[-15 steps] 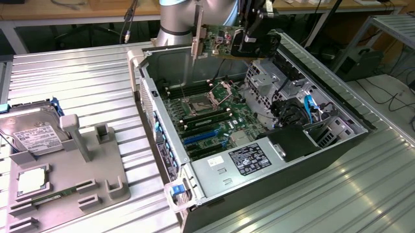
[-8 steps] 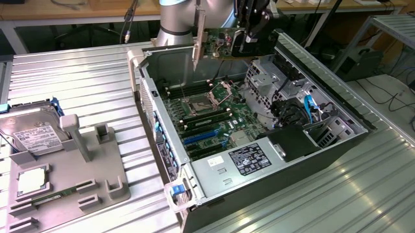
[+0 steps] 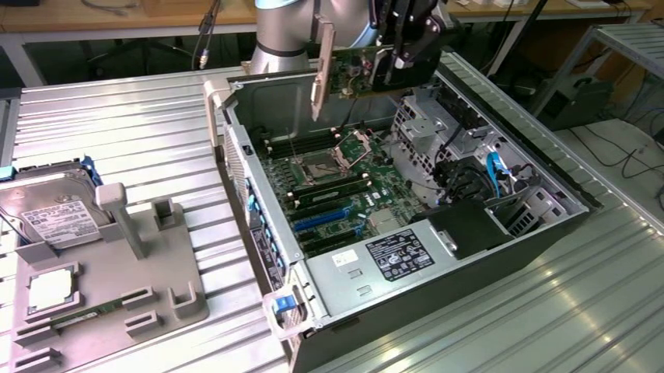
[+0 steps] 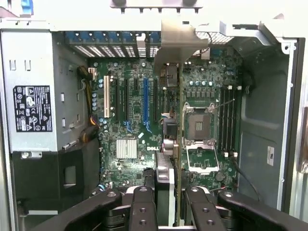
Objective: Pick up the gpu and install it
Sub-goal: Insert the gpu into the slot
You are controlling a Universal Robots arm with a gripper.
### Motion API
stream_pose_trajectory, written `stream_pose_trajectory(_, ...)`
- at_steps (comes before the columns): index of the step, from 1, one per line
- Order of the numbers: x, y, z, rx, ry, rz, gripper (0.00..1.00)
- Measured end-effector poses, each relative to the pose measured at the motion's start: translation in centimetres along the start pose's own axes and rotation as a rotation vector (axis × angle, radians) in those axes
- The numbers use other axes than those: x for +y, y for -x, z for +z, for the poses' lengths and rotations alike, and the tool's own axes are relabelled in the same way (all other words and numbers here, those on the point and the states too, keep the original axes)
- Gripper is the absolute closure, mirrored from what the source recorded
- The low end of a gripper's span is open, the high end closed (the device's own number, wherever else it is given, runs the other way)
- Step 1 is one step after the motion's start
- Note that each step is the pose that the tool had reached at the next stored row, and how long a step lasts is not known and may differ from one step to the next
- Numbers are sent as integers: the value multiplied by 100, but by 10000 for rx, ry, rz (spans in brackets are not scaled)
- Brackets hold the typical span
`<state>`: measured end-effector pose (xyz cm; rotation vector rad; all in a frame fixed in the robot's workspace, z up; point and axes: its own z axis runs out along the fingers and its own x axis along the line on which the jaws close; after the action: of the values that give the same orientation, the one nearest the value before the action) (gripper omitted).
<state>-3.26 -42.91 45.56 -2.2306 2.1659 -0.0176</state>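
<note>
Silver metal edges one end of the graphics card, which the pincer pinches by its far edge, fingers pressed onto both faces. The card hangs on edge, clear of everything, above the open computer case that lies on the ribbed counter.

Straight below the pincer, the card's lower edge seems to line up nearer the processor socket than the long blue slot, which sits off to one side of the fingers. A descent from this line would likely drive the card's edge into the socket's open frame or the parts around it and damage them.

The bracket sticks out well beyond the fingertips, towards the case's rear wall. It could catch on that wall's rim and twist the card in the grip, since the hold is at one end only.

Even over the right slot, a slight tilt may jam the connector, and pressing then could bend the motherboard.
</note>
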Motion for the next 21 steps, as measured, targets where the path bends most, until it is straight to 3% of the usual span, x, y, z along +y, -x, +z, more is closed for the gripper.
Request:
stream_pose_trajectory(4,0,-1,0,-15,6,-470,71)
stream_pose_trajectory(21,0,2,30,-13,4,-468,71)
